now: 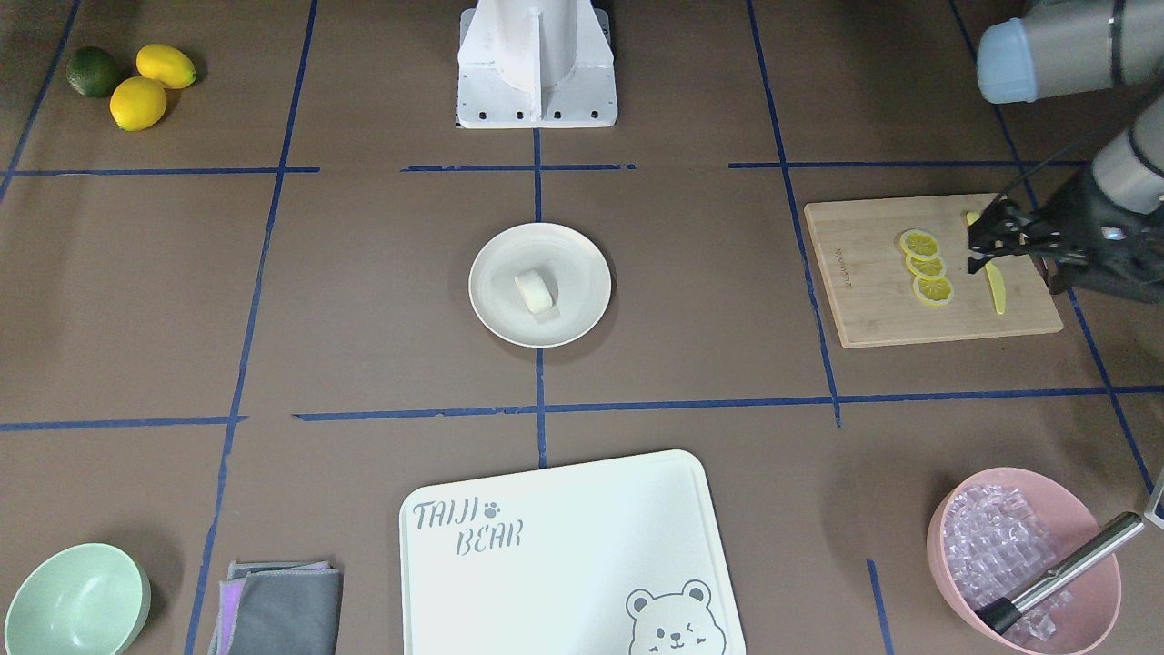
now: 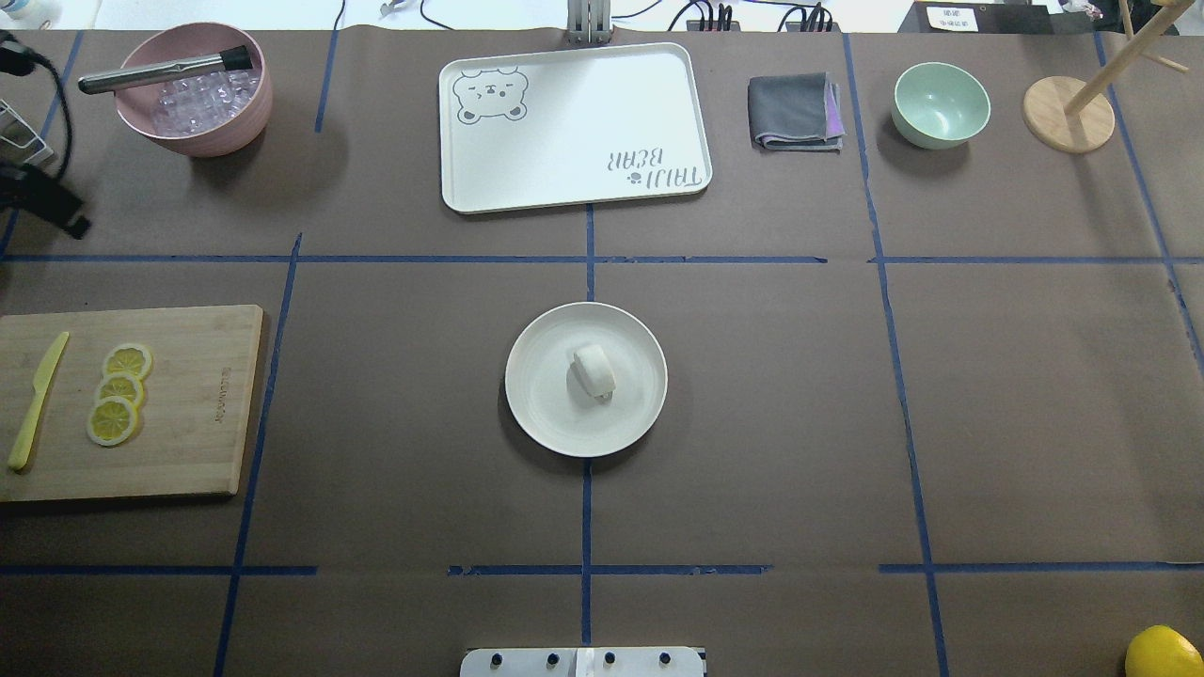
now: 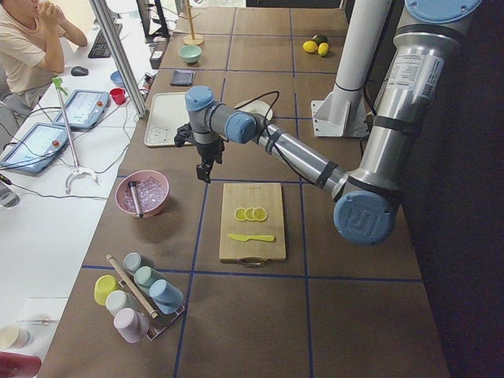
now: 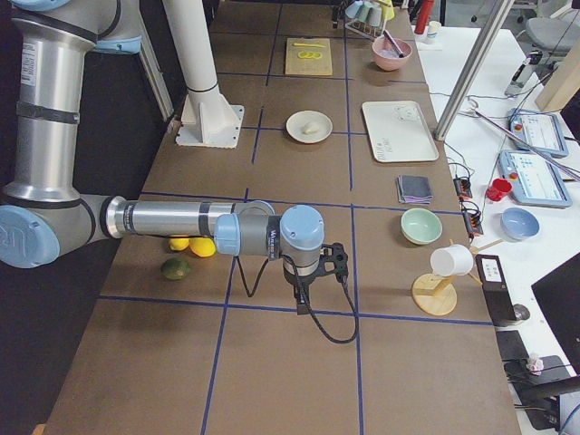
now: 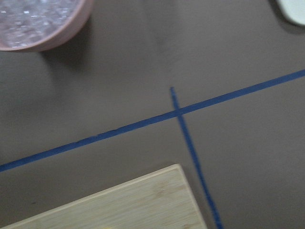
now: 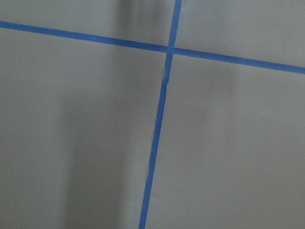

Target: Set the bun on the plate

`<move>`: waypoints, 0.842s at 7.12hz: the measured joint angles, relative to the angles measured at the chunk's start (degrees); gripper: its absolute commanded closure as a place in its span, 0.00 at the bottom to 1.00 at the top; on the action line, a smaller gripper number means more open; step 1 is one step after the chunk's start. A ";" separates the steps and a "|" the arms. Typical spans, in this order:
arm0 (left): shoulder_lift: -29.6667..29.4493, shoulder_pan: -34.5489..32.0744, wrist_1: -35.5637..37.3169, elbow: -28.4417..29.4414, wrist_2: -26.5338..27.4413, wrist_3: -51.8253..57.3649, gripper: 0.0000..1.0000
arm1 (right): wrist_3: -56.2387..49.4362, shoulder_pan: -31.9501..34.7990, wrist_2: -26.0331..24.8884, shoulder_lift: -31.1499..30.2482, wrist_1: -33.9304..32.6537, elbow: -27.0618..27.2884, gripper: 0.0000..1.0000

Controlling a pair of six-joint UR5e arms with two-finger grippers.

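The bun [image 1: 536, 293] is a small white roll lying near the middle of the round cream plate [image 1: 582, 264], at the table's centre; it also shows as the bun [image 2: 594, 370] on the plate [image 2: 546, 395] in the overhead view. My left gripper [image 1: 984, 244] hangs far off to the side over the wooden cutting board [image 1: 864, 291], its black fingers apart with nothing between them. My right gripper [image 4: 303, 292] hangs high over bare table near the right end; it shows only in the exterior right view, so I cannot tell its state.
Three lemon slices [image 2: 118, 393] and a yellow knife [image 2: 36, 400] lie on the board. A pink bowl [image 2: 202, 141] of ice holds a metal tool. A white bear tray [image 2: 574, 132], folded cloth [image 2: 795, 111], green bowl [image 2: 941, 103] and wooden stand [image 2: 1069, 113] line the far side.
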 measured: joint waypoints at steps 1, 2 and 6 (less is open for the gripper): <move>4.48 -4.84 -0.41 0.26 -1.37 3.17 0.00 | -0.04 0.00 -0.02 0.00 0.00 -0.03 0.00; 7.86 -8.78 -0.63 0.85 -2.06 6.71 0.00 | -0.04 0.00 -0.01 0.00 0.00 -0.04 0.00; 15.80 -16.84 -0.75 3.99 -5.74 16.32 0.00 | 0.02 0.00 0.05 0.00 0.00 0.13 0.00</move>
